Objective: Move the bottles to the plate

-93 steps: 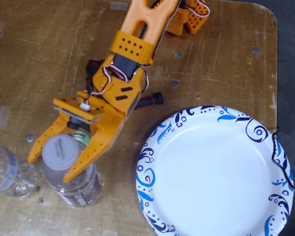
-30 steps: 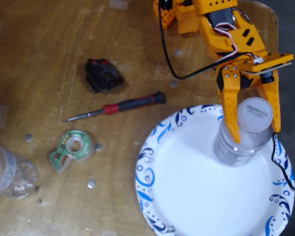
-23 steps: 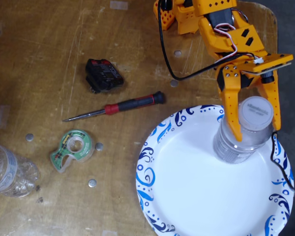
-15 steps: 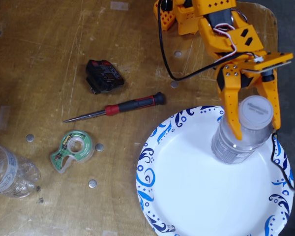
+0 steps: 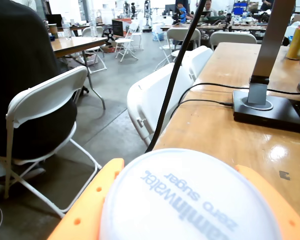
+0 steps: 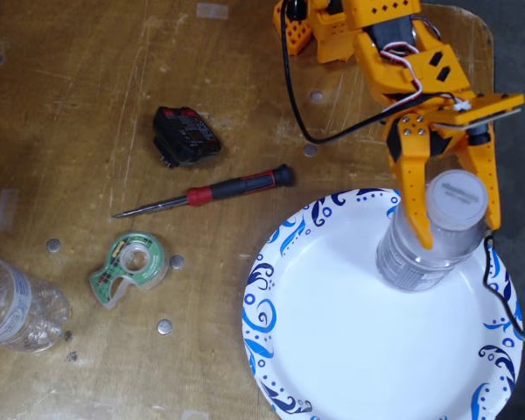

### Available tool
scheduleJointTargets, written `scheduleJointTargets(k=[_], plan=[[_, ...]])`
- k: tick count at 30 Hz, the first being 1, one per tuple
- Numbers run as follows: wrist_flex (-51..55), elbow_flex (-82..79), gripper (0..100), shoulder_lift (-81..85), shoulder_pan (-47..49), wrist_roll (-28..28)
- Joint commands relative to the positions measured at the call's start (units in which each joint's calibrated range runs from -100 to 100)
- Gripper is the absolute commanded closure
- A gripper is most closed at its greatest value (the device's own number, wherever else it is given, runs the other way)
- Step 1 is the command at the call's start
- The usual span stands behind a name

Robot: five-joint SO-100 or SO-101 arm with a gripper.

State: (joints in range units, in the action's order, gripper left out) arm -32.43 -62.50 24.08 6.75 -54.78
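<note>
Orange tool (image 6: 455, 234) over the far right part of the plate (image 6: 332, 350), seen from above in the fixed view. Two fingers (image 6: 413, 197) on either side of a clear bottle (image 6: 420, 258) with a white cap. Looks closed on the bottle just under the cap, though hard to be sure of a tight squeeze from up here. Bottle upright, bottom on the white part of the plate, near the blue swirly rim.

In the wrist view, white cap (image 5: 190, 200) big and close, with blurry gray words on it. Orange fingers (image 5: 90, 200) on both sides of the cap.

Second bottle (image 6: 17, 306) far off to the left of the tool, standing on the wooden counter (image 6: 70, 105), well apart from the plate. Half cut off by the edge of the fixed view.

Between that bottle and the tool: green tape dispenser (image 6: 129, 265), red and black screwdriver (image 6: 210, 190), small black block (image 6: 185, 135). All on the counter, none touching the plate. Black cable (image 6: 499, 280) hanging by the right side of the tool, across the plate rim.
</note>
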Motion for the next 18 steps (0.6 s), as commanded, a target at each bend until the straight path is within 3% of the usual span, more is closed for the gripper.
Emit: scheduleJointTargets(k=[1,7,18], plan=[[0.4,0.88,84,0.37,1.39,-0.15],[0.4,0.88,74,0.71,3.23,-0.2],[0.31,2.5,69,0.71,2.9,-0.25]])
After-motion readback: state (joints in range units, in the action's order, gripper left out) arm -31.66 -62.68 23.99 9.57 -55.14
